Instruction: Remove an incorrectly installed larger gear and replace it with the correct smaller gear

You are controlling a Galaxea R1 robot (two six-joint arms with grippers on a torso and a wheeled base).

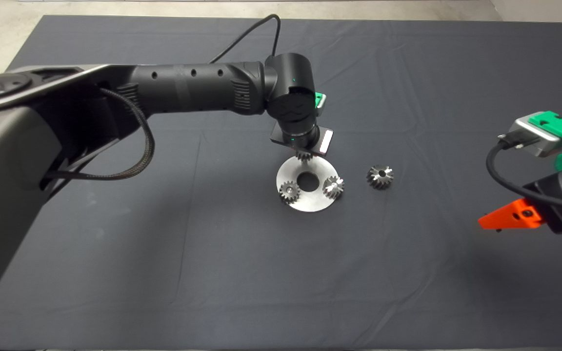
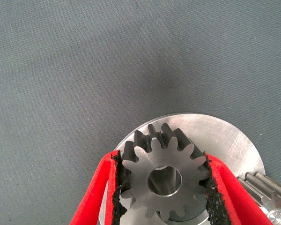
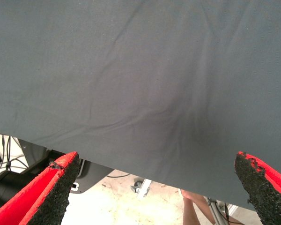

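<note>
My left gripper (image 2: 163, 159) hangs over the far rim of the round steel disc (image 1: 310, 201), shut on the smaller gear (image 2: 165, 180). This gear is flat and silver, with fine teeth and a round centre hole. One black pad presses on each of its sides. From above only its edge (image 1: 303, 156) peeks out under the left wrist. The larger gear (image 1: 379, 176), dark and coarse-toothed, lies alone on the mat just right of the disc. My right gripper (image 3: 157, 187) waits open at the mat's right edge, holding nothing.
Two more gears stand on the disc, one at its left (image 1: 289, 191) and one at its right (image 1: 333, 186), on either side of the centre hole (image 1: 308, 181). The left arm spans the mat's upper left. Floor, cables and a person's leg (image 3: 192, 208) show beyond the mat's edge.
</note>
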